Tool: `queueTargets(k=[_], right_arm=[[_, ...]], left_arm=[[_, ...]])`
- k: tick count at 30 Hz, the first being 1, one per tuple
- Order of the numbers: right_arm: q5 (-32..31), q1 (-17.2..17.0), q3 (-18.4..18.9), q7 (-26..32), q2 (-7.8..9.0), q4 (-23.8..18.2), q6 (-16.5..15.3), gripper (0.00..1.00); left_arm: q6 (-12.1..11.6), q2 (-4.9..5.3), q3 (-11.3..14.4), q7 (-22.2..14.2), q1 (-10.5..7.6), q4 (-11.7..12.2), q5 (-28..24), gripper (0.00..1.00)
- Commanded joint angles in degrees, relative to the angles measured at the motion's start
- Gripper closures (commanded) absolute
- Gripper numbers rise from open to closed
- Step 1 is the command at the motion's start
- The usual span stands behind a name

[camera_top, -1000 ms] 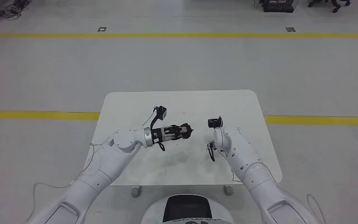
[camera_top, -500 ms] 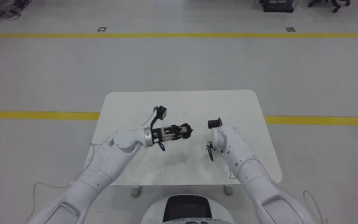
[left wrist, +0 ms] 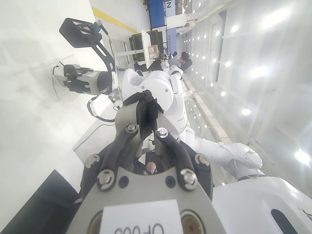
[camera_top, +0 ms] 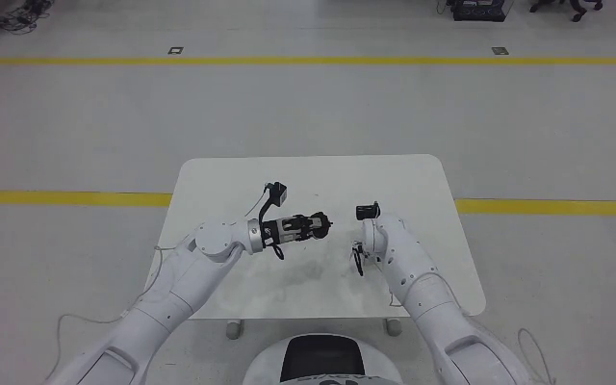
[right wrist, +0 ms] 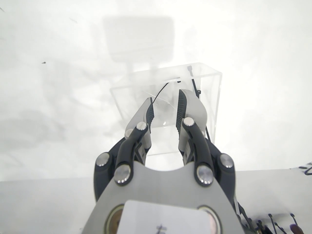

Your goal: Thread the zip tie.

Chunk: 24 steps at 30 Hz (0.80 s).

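My right jaws hang spread over the clear box (right wrist: 217, 93) at frame centre. Best to descend straight, straddle 1 zip tie (right wrist: 193, 80), then pinch. Left jaws are pressed together.

Just a white table (camera_top: 212, 183), clear plastic box (right wrist: 211, 98) sitting on it, yellow stripes (camera_top: 87, 197) across the floor.

top: overhead, far | wrists: close-up | shared: table (camera_top: 404, 183), seemingly
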Motion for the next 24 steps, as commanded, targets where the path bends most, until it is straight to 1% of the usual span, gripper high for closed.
queueTargets(k=[1, 4, 12, 22, 24], right_arm=[[-0.16, 0.03, 0.18, -0.12, -0.19, 0.23, 0.00, 0.76], [-0.39, 0.23, 0.47, -0.35, -0.52, 1.17, 0.00, 0.76], [-0.55, 1.27, 1.08, -1.11, -1.37, 4.18, 0.00, 0.81], [-1.27, 2.18, 1.93, -1.93, -2.05, 6.57, 0.00, 1.00], [-1.33, 2.34, 2.04, -2.03, -2.17, 6.96, 0.00, 1.00]], left_arm=[[0.00, 0.00, 0.00, 0.00, 0.00, 0.00, 0.00, 1.00], [0.00, 0.00, 0.00, 0.00, 0.00, 0.00, 0.00, 1.00], [0.00, 0.00, 0.00, 0.00, 0.00, 0.00, 0.00, 1.00], [0.00, 0.00, 0.00, 0.00, 0.00, 0.00, 0.00, 1.00], [0.00, 0.00, 0.00, 0.00, 0.00, 0.00, 0.00, 1.00]])
